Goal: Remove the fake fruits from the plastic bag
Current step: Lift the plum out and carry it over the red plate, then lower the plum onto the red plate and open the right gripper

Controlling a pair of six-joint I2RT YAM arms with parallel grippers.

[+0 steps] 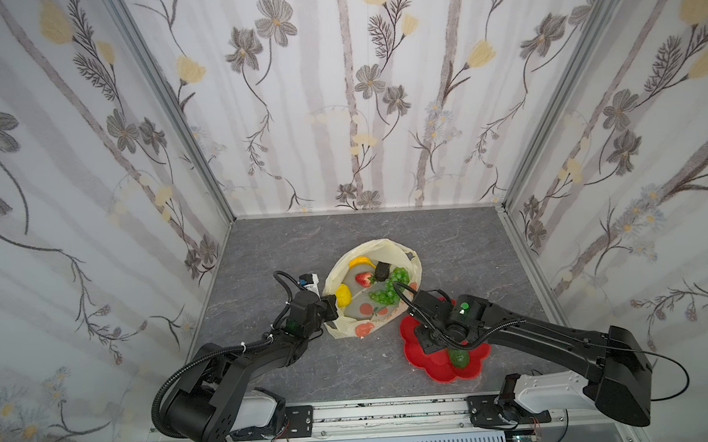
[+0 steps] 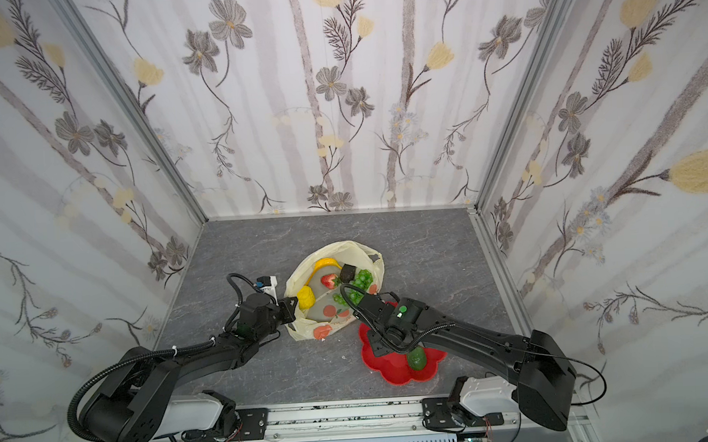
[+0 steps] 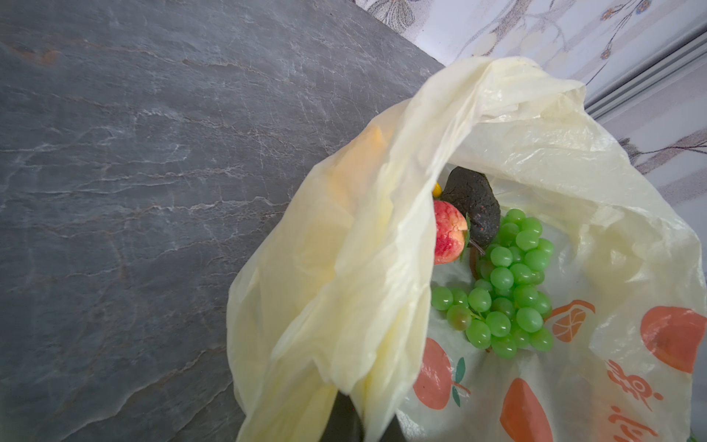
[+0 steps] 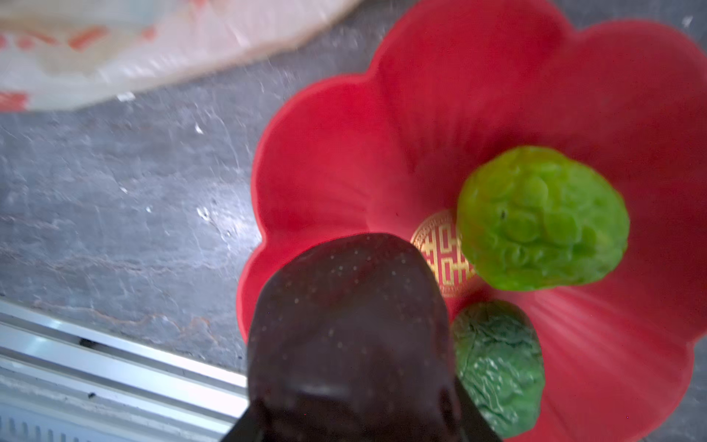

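The pale-yellow plastic bag lies open in mid-table. Inside it are a banana, a strawberry, a blackish fruit, a green grape bunch and a lemon. My left gripper is shut on the bag's left rim and holds the film up beside the strawberry and grapes. My right gripper is shut on a blackish-brown fruit just over the near edge of the red dish. A bumpy lime-green fruit and a dark green avocado lie in the dish.
The red flower-shaped dish sits right of the bag, partly under the right arm. The metal rail runs along the table's front edge. Papered walls close off the back and both sides. Grey tabletop lies left of the bag.
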